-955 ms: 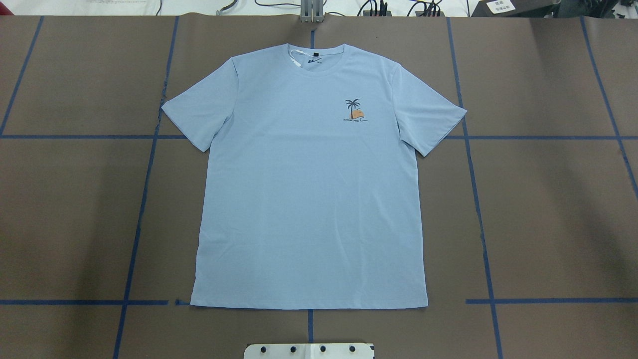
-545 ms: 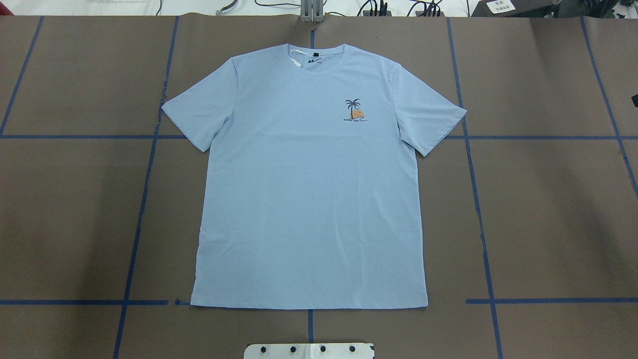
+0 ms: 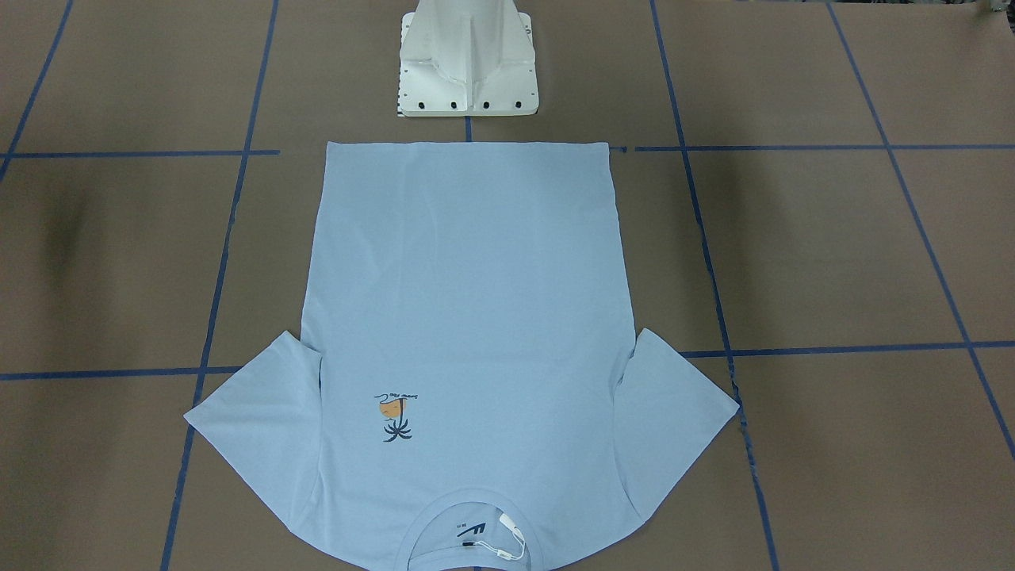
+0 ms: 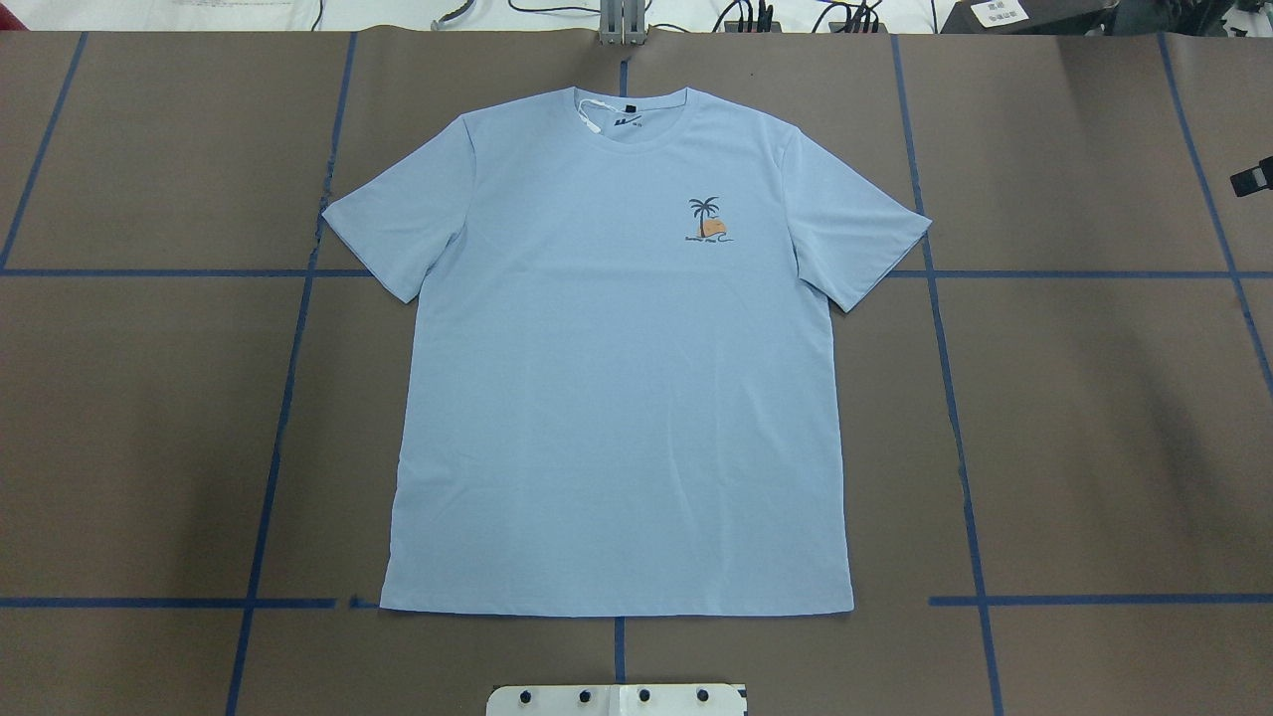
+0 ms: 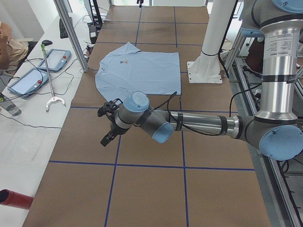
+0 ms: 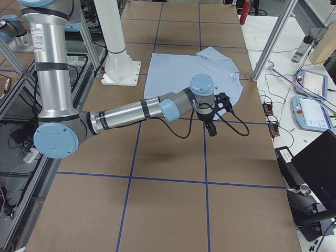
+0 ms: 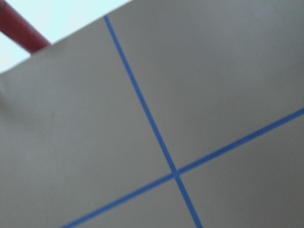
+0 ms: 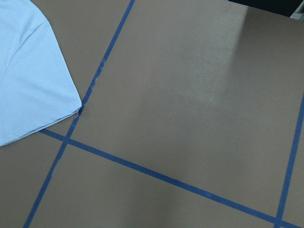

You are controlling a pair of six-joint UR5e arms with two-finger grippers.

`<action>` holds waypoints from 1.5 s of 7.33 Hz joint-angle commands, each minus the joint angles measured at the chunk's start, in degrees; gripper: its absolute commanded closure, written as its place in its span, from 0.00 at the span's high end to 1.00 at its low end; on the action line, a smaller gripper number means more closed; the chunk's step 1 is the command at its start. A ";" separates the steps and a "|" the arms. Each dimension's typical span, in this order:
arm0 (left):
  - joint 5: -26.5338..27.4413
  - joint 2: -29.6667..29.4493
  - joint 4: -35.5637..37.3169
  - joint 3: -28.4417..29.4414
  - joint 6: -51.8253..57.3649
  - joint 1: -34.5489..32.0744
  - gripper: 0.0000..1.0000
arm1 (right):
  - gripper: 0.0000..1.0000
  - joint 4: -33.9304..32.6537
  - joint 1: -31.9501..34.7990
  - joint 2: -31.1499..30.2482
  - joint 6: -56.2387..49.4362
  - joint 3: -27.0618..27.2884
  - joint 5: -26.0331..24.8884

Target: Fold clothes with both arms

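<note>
The light blue T-shirt (image 4: 617, 398) lies flat and face up on the brown table, collar at the far side, palm-tree print (image 4: 708, 221) on its chest. From across the table the shirt (image 3: 468, 301) shows its hem toward the robot base. My right gripper (image 4: 1251, 179) only just shows at the overhead view's right edge, well clear of the right sleeve (image 8: 28, 80); it is open. The same gripper (image 6: 212, 123) hovers over bare table. My left gripper (image 5: 107, 127) hangs above bare table off the shirt's left side; it is open.
The white pedestal base (image 3: 468, 71) stands just behind the hem. Blue tape lines (image 7: 175, 173) grid the table. On the side table lie tablets (image 5: 38, 71) and a grabber tool (image 5: 49, 80); a red cylinder (image 5: 14, 198) and metal post (image 5: 71, 33) stand nearby. A person (image 5: 7, 42) sits beyond.
The right gripper has come into the overhead view at its right edge and moved a little inward and farther away. The shirt has not moved.
</note>
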 commanded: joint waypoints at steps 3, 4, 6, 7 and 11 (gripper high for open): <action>-0.12 -0.07 -3.39 0.31 -0.09 0.00 1.00 | 0.92 17.74 -22.94 6.63 39.76 -5.69 -22.36; -0.12 0.02 -3.39 0.23 -0.09 0.00 1.00 | 0.80 17.83 -23.23 10.57 39.87 -11.30 -22.92; -0.12 -0.07 -3.39 0.23 -0.01 0.09 1.00 | 0.71 23.14 -25.07 15.52 39.88 -21.59 -27.13; -0.12 -0.15 -3.39 0.31 -0.09 0.09 1.00 | 0.65 27.28 -25.95 16.75 39.88 -26.60 -27.67; -0.12 -0.42 -3.30 0.31 -0.09 0.09 1.00 | 0.45 28.64 -27.63 17.38 39.88 -28.76 -29.70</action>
